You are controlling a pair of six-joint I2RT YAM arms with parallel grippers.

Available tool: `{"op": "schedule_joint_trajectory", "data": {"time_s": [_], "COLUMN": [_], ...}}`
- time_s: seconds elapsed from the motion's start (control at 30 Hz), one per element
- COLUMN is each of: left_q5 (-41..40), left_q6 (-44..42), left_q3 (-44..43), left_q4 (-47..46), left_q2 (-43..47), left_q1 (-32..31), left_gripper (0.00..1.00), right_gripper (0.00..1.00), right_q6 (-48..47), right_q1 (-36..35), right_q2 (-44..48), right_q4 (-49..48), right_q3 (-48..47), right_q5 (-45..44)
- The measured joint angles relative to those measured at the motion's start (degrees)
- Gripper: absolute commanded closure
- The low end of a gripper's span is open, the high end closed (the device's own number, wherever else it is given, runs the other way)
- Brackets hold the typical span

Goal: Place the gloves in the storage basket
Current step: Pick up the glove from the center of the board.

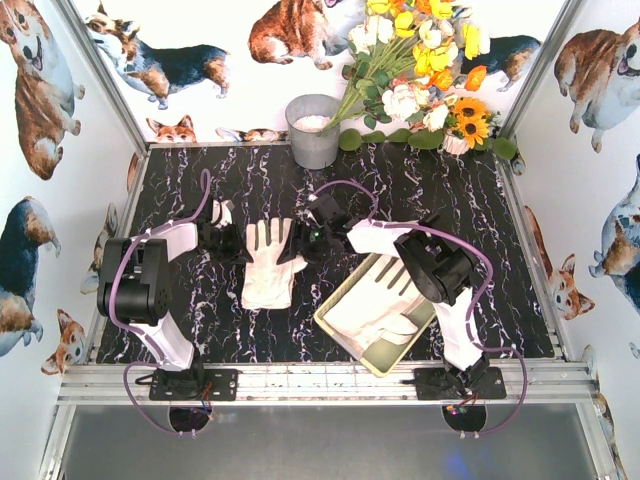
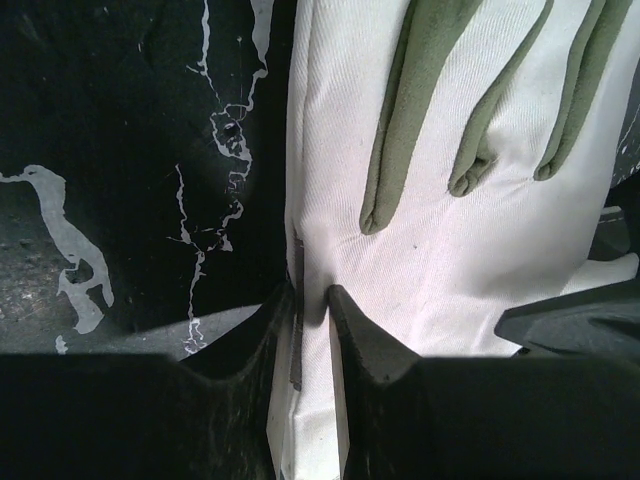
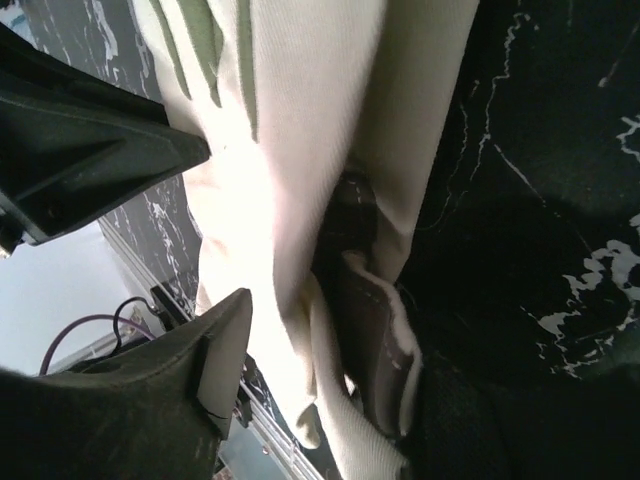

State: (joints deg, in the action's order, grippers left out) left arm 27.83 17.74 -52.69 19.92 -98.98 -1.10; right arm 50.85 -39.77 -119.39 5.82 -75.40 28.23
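One glove (image 1: 268, 265) lies flat on the desk (image 1: 480, 230), cuff towards the arms, just left of the basket (image 1: 330, 331) and apart from it. We see the left fingers (image 2: 252, 345) drawn narrow, pinching a fold of its left edge. The right fingers (image 3: 225, 352) straddle its right edge with bunched fabric between them; we cannot tell whether they press it. A second glove (image 1: 378, 298) lies inside the basket.
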Motion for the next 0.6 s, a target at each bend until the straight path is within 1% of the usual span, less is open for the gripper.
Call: {"op": "schedule_joint_trajectory", "data": {"time_s": [0.07,0.23,0.33,0.37,0.47,0.6], "left_q5": [0.07,0.50,0.87,0.92,0.90,0.90], "left_q6": [0.00,0.02,0.02,0.04,0.07,0.28], "left_q3": [0.11,0.28,0.44,0.50,0.61,0.72], "left_q4": [-0.11,-0.37,-0.59,-0.68,-0.72,-0.50], "left_q2": [0.00,0.02,0.04,0.09,0.24,0.94], "left_q1": [0.07,0.13,0.13,0.13,0.13,0.13], "left_gripper": [0.85,0.85,0.85,0.85,0.82,0.69], "right_gripper": [0.58,0.83,0.97,1.00,1.00,1.00], "right_q6": [0.00,0.00,0.17,0.13,0.33,0.39], "right_q1": [-0.22,-0.42,-0.59,-0.63,-0.68,-0.74], "right_q2": [-0.63,-1.75,-1.95,-1.92,-1.92,-1.66], "right_q4": [0.17,0.35,0.35,0.35,0.42,0.61], "right_q3": [-0.37,-0.72,-0.74,-0.79,-0.81,-0.79], "right_q5": [0.07,0.22,0.20,0.20,0.11,-0.09]}}
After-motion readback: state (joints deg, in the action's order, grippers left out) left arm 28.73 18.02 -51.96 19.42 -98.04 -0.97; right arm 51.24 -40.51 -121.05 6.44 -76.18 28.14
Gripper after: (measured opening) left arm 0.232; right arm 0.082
